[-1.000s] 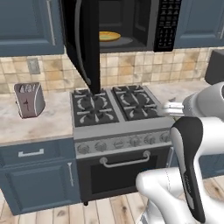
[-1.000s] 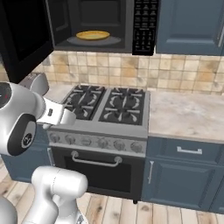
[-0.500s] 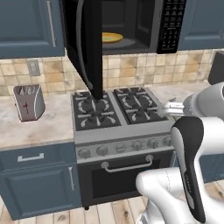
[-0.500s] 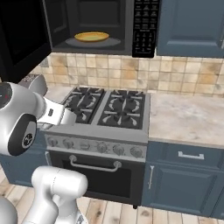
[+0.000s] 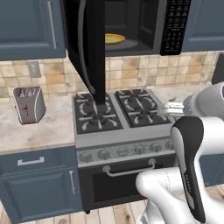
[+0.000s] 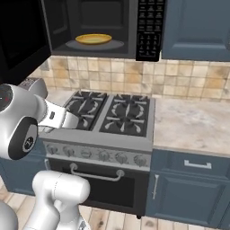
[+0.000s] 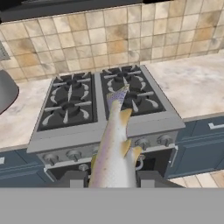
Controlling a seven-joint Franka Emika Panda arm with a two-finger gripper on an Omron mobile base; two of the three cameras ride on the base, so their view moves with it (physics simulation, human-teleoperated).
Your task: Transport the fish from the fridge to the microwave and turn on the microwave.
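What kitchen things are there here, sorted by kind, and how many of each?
Microwave, door open: 1
Yellow plate inside it: 1
Stove with oven: 1
Toaster: 1
Fish, held between the finger tips of the gripper: 1
Total: 5

fish (image 7: 114, 144): silvery, yellow-finned (tail outward) | microwave (image 6: 117, 28): black, door open
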